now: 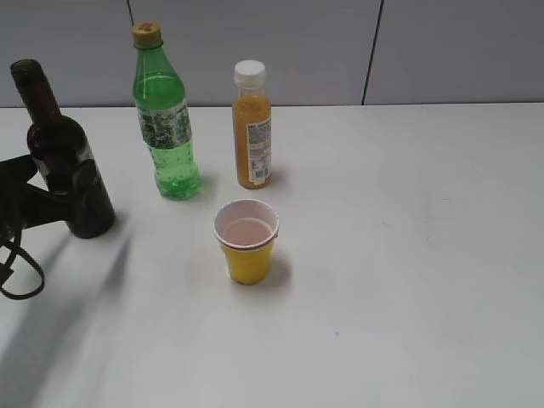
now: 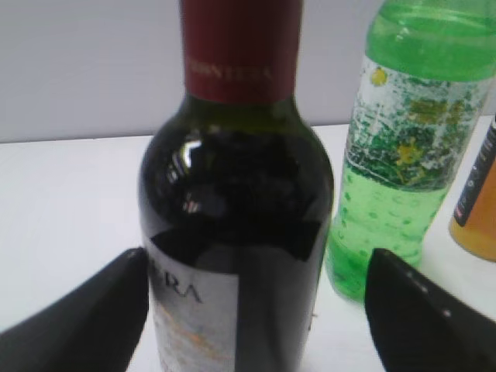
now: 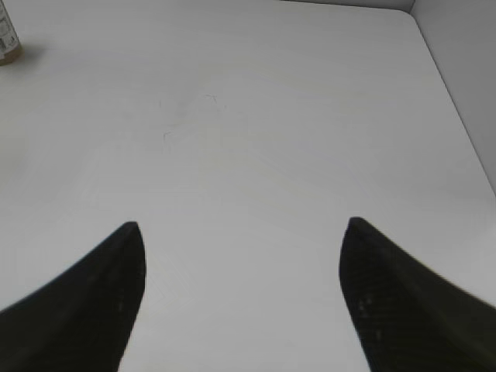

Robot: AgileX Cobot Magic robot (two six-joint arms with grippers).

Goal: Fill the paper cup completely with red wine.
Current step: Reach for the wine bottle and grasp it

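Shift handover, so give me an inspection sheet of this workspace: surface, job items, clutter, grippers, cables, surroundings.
Surface: white table, bare parts look dry; faint scuffs in the right wrist view.
Job items: yellow paper cup upright near the middle, pale pinkish inside, level unclear; wine bottle upright at left, no stopper visible.
Clutter: green soda bottle and orange juice bottle, both capped, upright, behind the cup.
Grippers: left gripper open around the wine bottle, gap at the right finger only; right gripper open over bare table.
Cables: black loop under the left arm.
Surroundings: grey panelled wall.
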